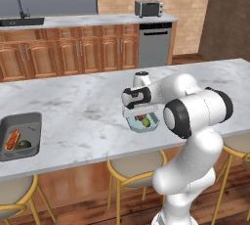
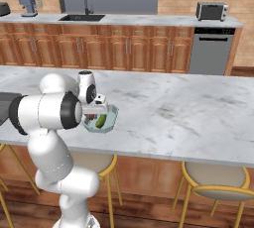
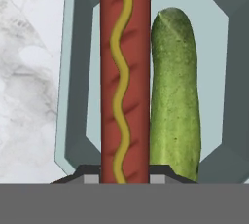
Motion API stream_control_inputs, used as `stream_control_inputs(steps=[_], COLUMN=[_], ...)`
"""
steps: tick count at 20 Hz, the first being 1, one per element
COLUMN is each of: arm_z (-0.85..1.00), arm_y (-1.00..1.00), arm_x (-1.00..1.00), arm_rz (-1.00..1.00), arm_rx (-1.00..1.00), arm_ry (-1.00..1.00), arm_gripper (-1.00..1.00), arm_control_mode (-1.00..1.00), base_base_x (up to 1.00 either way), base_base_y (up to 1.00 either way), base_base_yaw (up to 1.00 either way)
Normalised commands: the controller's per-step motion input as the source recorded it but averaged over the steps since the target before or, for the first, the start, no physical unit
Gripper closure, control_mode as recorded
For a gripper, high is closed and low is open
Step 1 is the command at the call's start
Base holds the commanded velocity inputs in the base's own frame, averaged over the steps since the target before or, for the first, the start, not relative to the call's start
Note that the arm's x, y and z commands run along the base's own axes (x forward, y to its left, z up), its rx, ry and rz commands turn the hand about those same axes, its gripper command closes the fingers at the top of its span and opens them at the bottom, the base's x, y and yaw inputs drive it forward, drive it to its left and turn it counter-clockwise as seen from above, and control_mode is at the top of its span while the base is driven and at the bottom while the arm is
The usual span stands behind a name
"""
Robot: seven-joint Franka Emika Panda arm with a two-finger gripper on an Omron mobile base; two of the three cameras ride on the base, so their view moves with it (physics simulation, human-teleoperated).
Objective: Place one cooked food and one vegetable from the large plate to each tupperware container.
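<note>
The pale blue-grey translucent tupperware container (image 1: 133, 124) (image 2: 113, 115) (image 3: 73, 96) sits near the front edge of the marble island. Inside it a mustard-striped sausage (image 3: 124, 72) (image 1: 140, 118) lies beside a green cucumber (image 3: 175, 101) (image 2: 101, 121). My gripper (image 3: 124, 180) (image 1: 143, 111) (image 2: 96, 112) hangs straight down into this container, shut on the sausage, whose near end runs between the fingertips. The dark grey tupperware container (image 1: 30, 121) rests at the island's left end with a sausage and a green vegetable in it. The large plate is out of view.
The marble island (image 1: 73, 106) (image 2: 188, 113) stretches wide to both sides. Bar stools (image 1: 136, 168) (image 2: 216, 180) stand under its front edge. A back counter carries a sink (image 2: 82, 17) and a toaster (image 1: 149, 8).
</note>
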Motion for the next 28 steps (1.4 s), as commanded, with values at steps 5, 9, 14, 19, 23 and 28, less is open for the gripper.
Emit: stream_control_inputs(steps=[5, 9, 14, 19, 23, 28], arm_z=[0.00, 0.03, 0.02, 0.20, 0.60, 0.97], arm_y=[0.00, 0.00, 0.00, -0.03, -0.08, 0.00], arm_x=[0.00, 0.00, 0.00, 0.00, -0.26, -0.82], arm_rz=[0.00, 0.00, 0.00, -0.02, -0.06, -0.02], arm_rx=[0.00, 0.00, 0.00, 0.00, 0.00, 0.00], arm_ry=[0.00, 0.00, 0.00, 0.00, -0.01, -0.17], arm_gripper=[-1.00, -1.00, -1.00, -1.00, -1.00, -1.00], arm_control_mode=[-1.00, -1.00, -1.00, -1.00, -1.00, -1.00], base_base_x=[0.00, 0.00, 0.00, 0.00, 0.00, 0.00], base_base_y=[0.00, 0.00, 0.00, 0.00, 0.00, 0.00], base_base_yaw=[0.00, 0.00, 0.00, 0.00, 0.00, 0.00])
